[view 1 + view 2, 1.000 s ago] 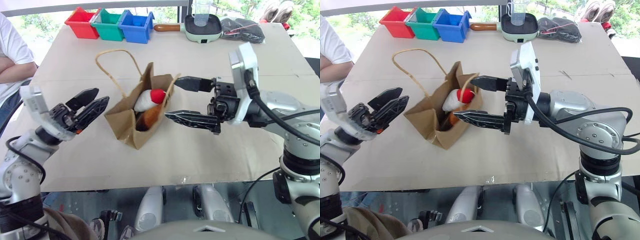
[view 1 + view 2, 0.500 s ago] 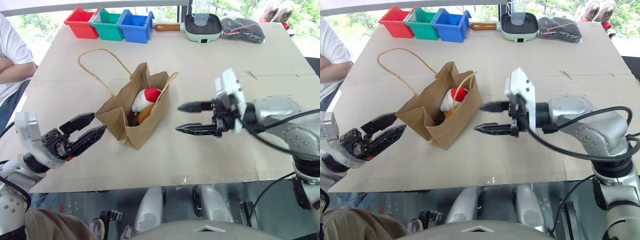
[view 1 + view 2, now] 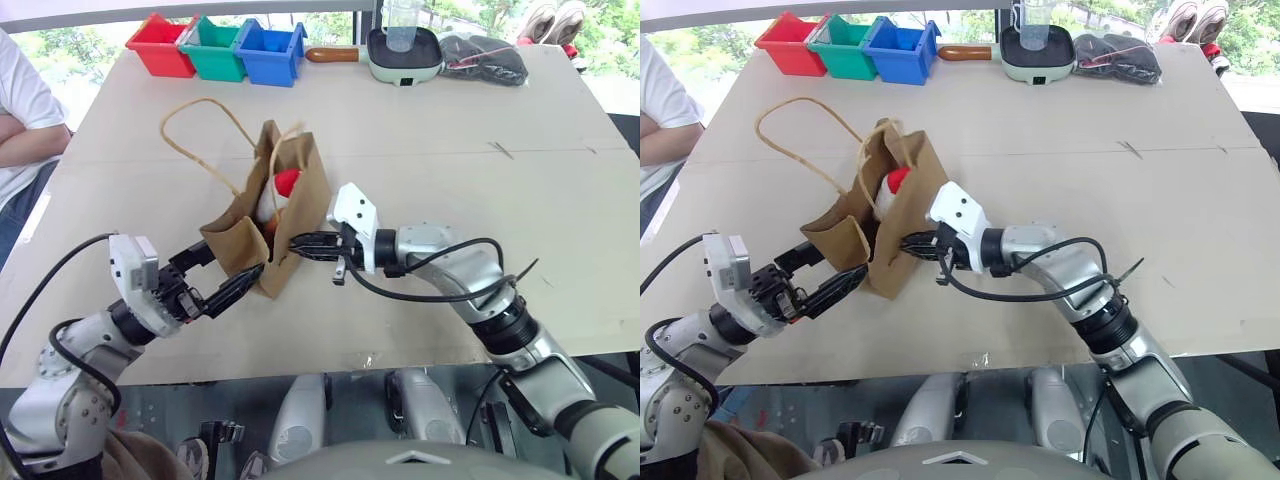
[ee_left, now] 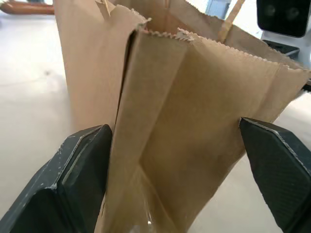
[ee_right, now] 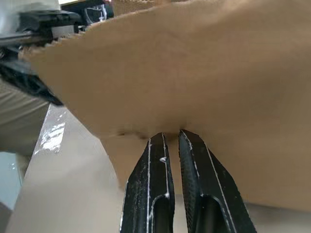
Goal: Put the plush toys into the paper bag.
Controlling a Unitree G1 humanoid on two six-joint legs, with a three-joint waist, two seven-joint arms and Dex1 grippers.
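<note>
right end effector (image 5: 170, 138): closed, tips against paper bag (image 3: 295, 215) wall | left end effector (image 4: 180, 160): wide open, straddling bag's bottom | toys: inside

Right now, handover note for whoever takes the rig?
Left gripper: open, fingers straddling the bag's lower end.
Right gripper: shut, tips pressed against the bag's side; whether paper is pinched, can't tell.
Bag stands on the table, handles free.
White toy sits inside at the mouth, red end up; the orange toy shows just under it.
Done: both toys in the bag.
Left: release and back both arms away.
</note>
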